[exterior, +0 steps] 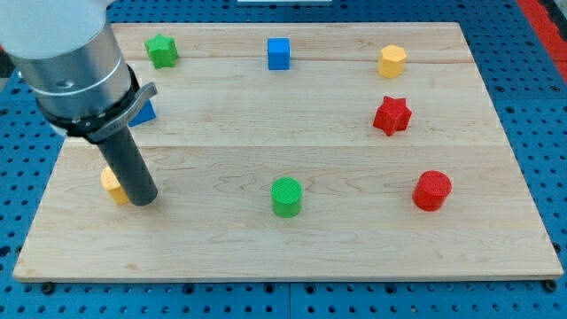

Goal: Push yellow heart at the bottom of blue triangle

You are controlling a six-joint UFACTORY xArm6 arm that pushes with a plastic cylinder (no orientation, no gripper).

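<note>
Presently my tip [143, 198] touching yellow heart [112, 184] from view's right, heart on surface [354, 239] already below blue triangle [143, 112], mostly hidden by arm. No jaws on rod. Contact side suggests final leftward nudging.

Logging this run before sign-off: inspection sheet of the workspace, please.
Surface: wooden board, flat, on blue pegboard.
Job's things: yellow heart at view's left, mostly behind rod; blue triangle above it, partly hidden.
Clutter: green star, blue cube, yellow hexagon, red star, red cylinder, green cylinder.
Grippers: none; my tip touches heart's right.
Cables: nothing seen.
Surroundings: red strip, top right.
</note>
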